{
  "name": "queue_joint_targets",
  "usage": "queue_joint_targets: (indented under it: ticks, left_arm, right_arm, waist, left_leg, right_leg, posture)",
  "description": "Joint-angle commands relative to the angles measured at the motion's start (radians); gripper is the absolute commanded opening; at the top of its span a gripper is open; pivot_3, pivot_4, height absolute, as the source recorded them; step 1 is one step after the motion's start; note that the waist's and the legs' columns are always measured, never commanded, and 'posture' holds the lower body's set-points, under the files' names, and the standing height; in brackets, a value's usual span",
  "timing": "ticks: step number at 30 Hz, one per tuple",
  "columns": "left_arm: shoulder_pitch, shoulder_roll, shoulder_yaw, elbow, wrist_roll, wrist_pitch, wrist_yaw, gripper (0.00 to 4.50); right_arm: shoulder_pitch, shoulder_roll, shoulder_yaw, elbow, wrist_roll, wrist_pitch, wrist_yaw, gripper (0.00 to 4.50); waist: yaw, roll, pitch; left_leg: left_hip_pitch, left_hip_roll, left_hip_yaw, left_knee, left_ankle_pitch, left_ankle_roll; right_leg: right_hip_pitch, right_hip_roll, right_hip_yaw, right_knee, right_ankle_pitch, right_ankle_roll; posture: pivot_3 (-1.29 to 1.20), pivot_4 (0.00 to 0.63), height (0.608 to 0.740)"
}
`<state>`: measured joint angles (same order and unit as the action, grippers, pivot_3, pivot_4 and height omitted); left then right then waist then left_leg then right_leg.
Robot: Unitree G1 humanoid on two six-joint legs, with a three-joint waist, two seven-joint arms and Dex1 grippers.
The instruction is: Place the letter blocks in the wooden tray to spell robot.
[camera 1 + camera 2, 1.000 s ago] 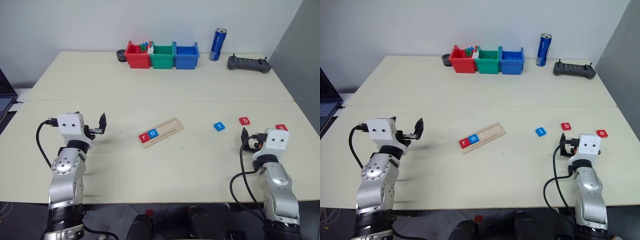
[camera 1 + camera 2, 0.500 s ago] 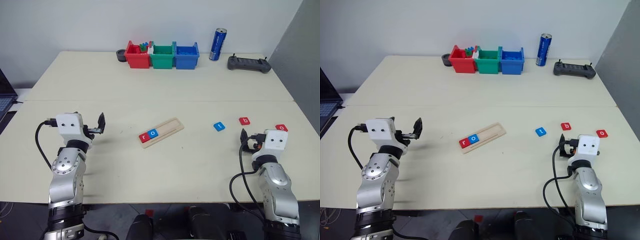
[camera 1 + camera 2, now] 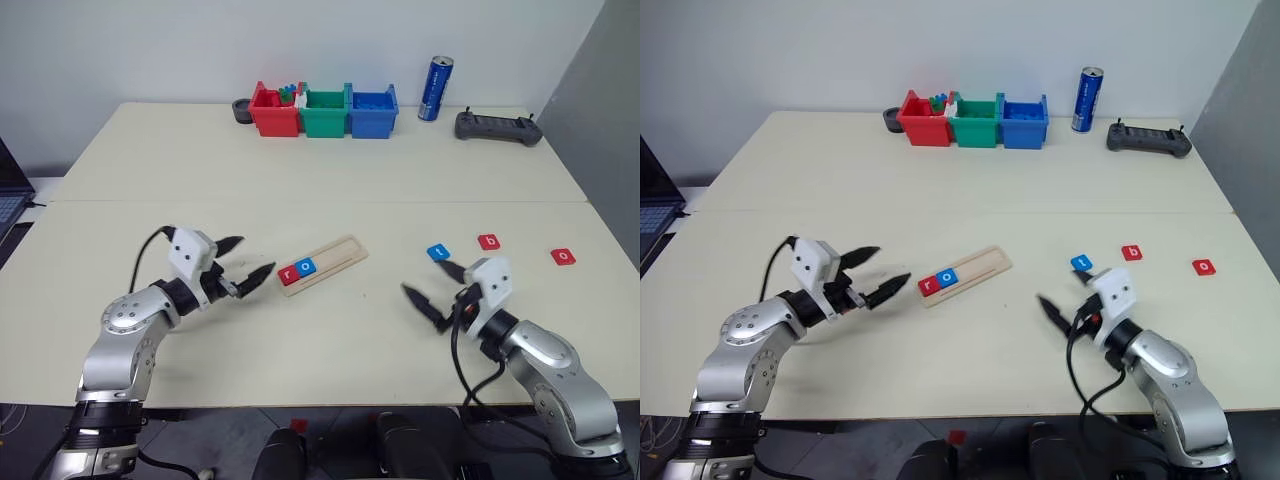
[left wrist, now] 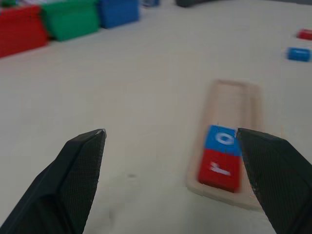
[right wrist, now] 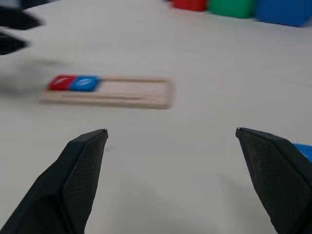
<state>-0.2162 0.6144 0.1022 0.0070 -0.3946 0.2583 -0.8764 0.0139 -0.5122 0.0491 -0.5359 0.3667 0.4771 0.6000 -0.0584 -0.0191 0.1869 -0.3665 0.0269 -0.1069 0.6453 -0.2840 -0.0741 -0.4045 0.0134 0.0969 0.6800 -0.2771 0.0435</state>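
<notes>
Left eye view: both end effectors [image 3: 246, 262] [image 3: 430, 286] spread wide above the cream table [image 3: 330, 170].

Silver arms, black cables, white wrists

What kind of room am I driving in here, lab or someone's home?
Most likely a robotics lab or test bench: bare pale tables against a plain wall, a black handheld controller, and red, green and blue plastic sorting bins beside a blue drink can.

wooden tray [image 4: 233, 112], two letter blocks [image 4: 222, 161]
</notes>
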Motion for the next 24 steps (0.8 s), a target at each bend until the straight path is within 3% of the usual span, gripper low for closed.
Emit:
queue_joint_targets:
  ticks: [1,24]
  left_arm:
    - [-0.052,0.026,-0.048,0.047,0.026,-0.007,-0.076,4.5]
    - [-0.227,0.013,-0.224,0.303,0.259,-0.12,-0.148,4.5]
  right_arm:
    - [-0.004,-0.052,0.033,-0.087,0.043,0.045,0.07,4.47]
    - [-0.006,-0.076,0.062,-0.142,0.035,0.075,0.07,4.47]
  waist:
    - [0.002,0.0,0.0]
    - [0.003,-0.001,0.0]
  left_leg:
    - [0.0,0.0,0.0,0.0,0.0,0.0]
    - [0.0,0.0,0.0,0.001,0.0,0.0]
  right_leg:
    - [0.0,0.0,0.0,0.0,0.0,0.0]
    - [0.0,0.0,0.0,0.0,0.0,-0.001]
  posture:
    - [0.0,0.15,0.74]
    - [0.0,0.15,0.74]
